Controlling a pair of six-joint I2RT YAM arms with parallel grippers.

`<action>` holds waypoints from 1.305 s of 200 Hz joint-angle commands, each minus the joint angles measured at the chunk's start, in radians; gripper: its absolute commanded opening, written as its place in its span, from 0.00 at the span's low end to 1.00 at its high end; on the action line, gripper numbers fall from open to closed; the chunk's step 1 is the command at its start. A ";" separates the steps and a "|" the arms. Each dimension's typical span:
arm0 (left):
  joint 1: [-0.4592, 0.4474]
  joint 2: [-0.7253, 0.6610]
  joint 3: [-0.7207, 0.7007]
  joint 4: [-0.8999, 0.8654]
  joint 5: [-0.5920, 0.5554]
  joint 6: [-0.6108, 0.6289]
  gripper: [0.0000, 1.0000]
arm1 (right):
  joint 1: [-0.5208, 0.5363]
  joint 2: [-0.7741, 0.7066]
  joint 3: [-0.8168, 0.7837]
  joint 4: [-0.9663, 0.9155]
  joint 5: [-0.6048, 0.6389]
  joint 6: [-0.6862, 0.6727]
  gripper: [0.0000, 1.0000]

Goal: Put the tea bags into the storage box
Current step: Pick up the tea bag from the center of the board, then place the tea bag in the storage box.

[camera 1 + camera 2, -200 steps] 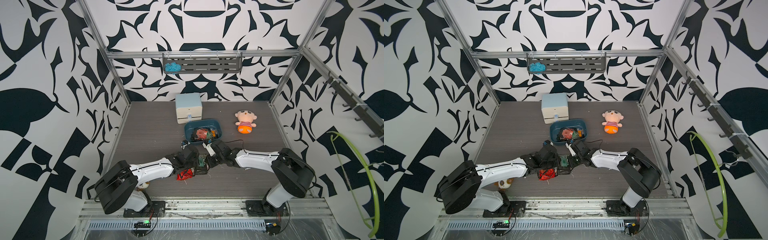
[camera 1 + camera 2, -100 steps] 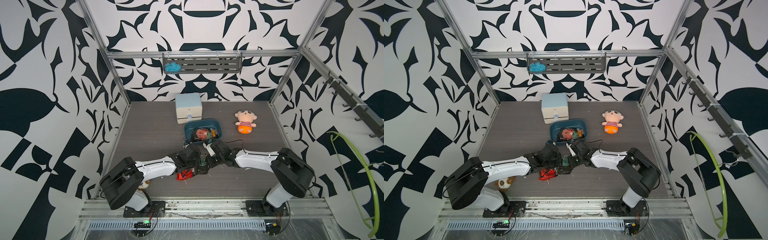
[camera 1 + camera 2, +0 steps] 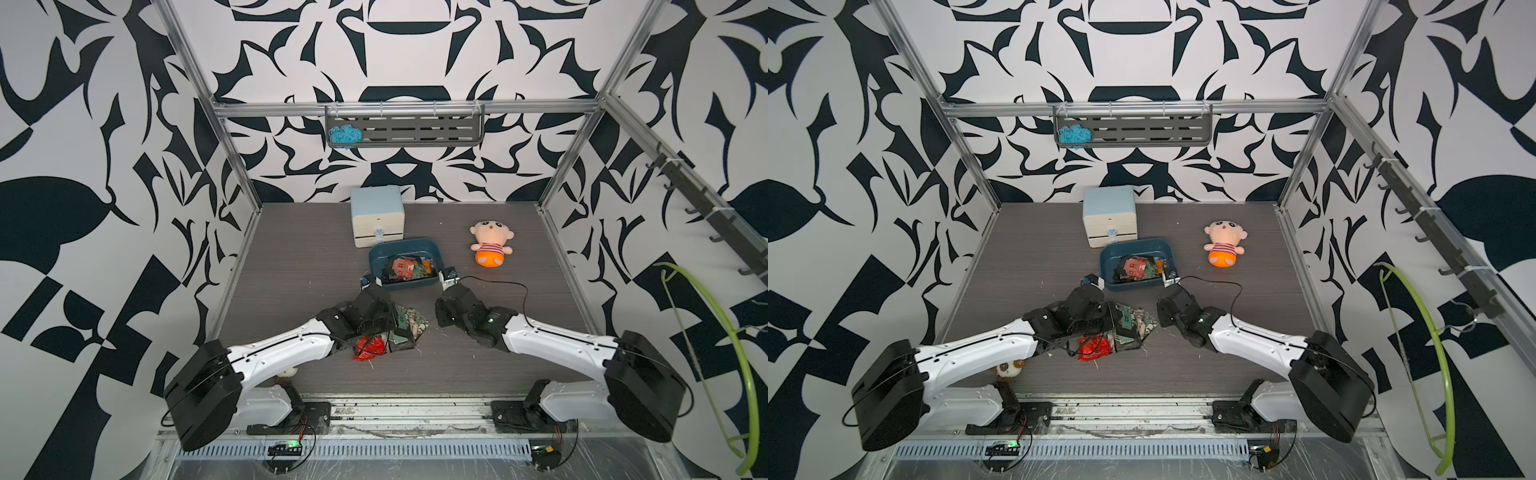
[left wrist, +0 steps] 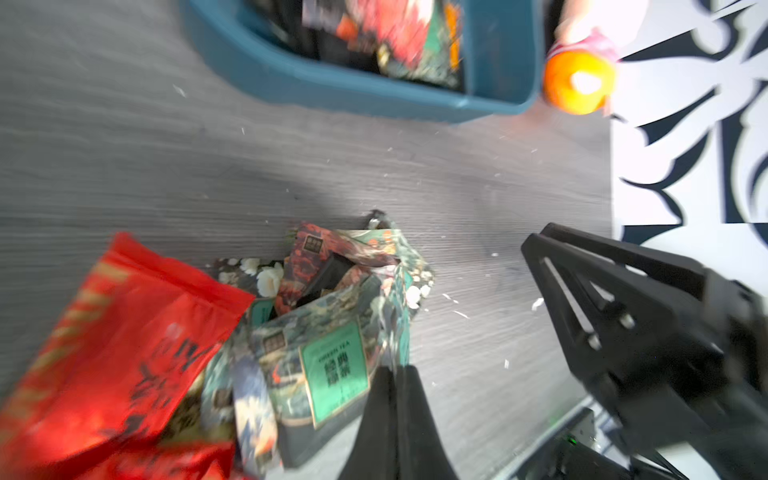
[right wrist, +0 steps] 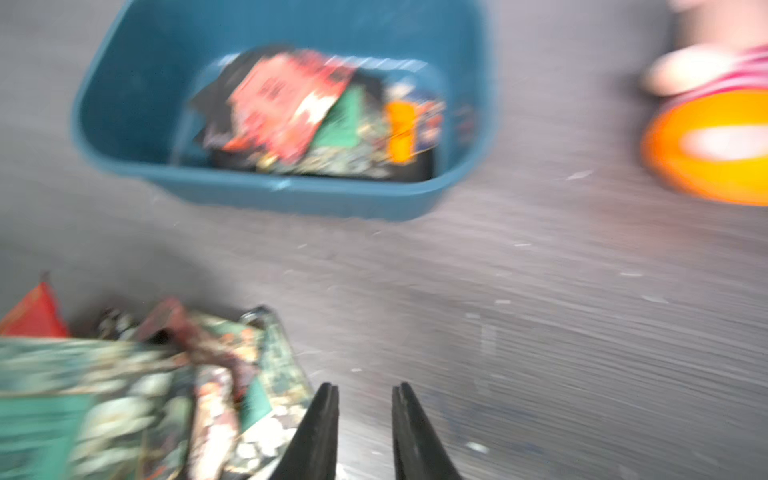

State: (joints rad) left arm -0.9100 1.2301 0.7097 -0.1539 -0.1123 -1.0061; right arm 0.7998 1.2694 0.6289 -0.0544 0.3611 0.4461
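"Where did I have room to pass?"

"I saw a bare strip of tabletop (image 3: 299, 266) between the loose tea bags (image 3: 409, 326) and the front wall of the storage box (image 3: 375, 257). The stretch toward the left edge was open too."

"And what stood in my way?"

"The drawer cabinet (image 3: 376, 216) sat just behind the box, toward the back edge. The plush doll (image 3: 490, 245) was near its right side, and the right gripper (image 5: 365, 386) was just beside the pile."
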 commanded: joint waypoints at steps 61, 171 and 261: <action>0.034 0.120 0.363 -0.207 -0.186 0.290 0.00 | -0.004 -0.094 -0.045 0.019 0.145 0.031 0.32; 0.205 0.589 0.757 -0.140 0.081 0.321 0.00 | -0.010 -0.178 -0.098 0.055 0.175 0.003 0.30; 0.228 0.852 0.953 -0.183 0.086 0.320 0.00 | -0.011 -0.153 -0.092 0.064 0.148 -0.006 0.30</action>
State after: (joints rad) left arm -0.6891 2.0380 1.6253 -0.3157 -0.0368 -0.6983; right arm 0.7933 1.1130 0.5209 -0.0231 0.5030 0.4530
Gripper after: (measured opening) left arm 0.044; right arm 0.300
